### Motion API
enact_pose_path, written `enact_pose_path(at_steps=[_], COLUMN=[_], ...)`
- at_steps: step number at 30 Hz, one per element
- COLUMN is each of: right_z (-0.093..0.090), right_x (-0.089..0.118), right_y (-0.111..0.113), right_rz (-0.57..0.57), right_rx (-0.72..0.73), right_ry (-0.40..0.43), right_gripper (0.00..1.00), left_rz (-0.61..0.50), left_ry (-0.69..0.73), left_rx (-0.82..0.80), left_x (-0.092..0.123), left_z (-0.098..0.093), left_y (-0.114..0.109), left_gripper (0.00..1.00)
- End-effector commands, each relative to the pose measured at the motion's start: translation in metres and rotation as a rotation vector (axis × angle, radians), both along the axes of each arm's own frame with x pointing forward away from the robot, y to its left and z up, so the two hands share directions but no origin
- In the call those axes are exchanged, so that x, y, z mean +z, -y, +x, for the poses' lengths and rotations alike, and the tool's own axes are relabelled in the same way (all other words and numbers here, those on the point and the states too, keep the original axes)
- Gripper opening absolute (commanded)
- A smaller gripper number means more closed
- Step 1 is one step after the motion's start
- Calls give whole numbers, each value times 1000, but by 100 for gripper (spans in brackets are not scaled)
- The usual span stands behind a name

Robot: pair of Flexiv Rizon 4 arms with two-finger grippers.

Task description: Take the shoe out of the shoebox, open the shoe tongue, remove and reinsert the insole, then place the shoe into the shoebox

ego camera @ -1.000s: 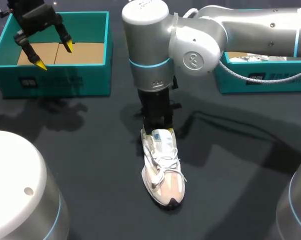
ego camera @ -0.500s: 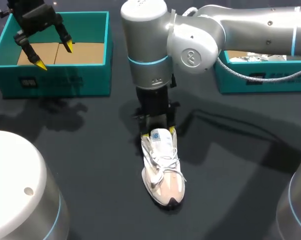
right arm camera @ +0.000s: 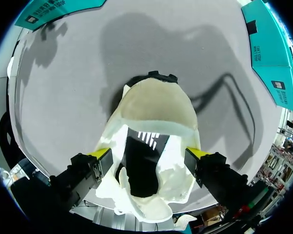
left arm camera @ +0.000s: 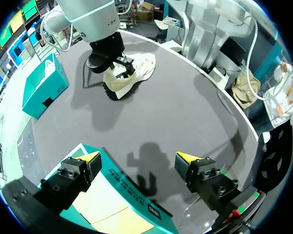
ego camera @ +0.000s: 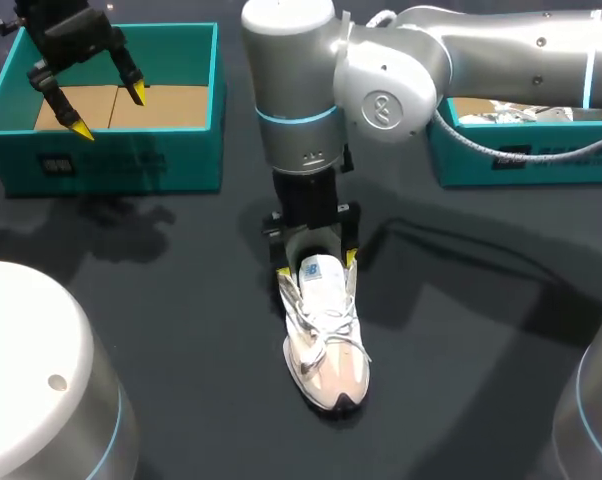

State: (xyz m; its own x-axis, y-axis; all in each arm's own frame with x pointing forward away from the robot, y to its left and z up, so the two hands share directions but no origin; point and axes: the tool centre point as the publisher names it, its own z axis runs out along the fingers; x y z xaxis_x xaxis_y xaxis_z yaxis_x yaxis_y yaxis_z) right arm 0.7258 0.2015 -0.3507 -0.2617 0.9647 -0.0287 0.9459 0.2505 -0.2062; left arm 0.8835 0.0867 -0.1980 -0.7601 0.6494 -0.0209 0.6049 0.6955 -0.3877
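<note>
Right end effector (ego camera: 316, 264) is spread, fingers astride the collar of the shoe (ego camera: 326, 340), pinching nothing. Shoe stands on the surface (ego camera: 181, 300), well apart from the shoebox (ego camera: 111, 160); extraction is judged complete. Left end effector (ego camera: 109, 112), also spread, is well apart from the shoe. Judged outstanding: tongue opening, insole cycle, return to the shoebox

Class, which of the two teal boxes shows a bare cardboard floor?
The left box, beneath the left end effector; the right box holds something pale instead.

Shoe (ego camera: 326, 340) heel visible — between right pincer's fingers.
</note>
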Motion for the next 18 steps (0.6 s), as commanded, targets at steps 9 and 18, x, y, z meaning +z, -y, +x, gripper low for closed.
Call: enact_pose_path(at_steps=[9, 18], right_z=[-14, -22], right_x=[0, 8], right_y=[6, 6], right_rz=[-56, -84], right_rx=[-75, -108], right_ry=[8, 18], right_gripper=[89, 95], left_rz=[2, 2], left_ry=[0, 0], left_rx=[-1, -1], left_x=[0, 0], left_z=[0, 0], left_y=[0, 0], left_gripper=[100, 100])
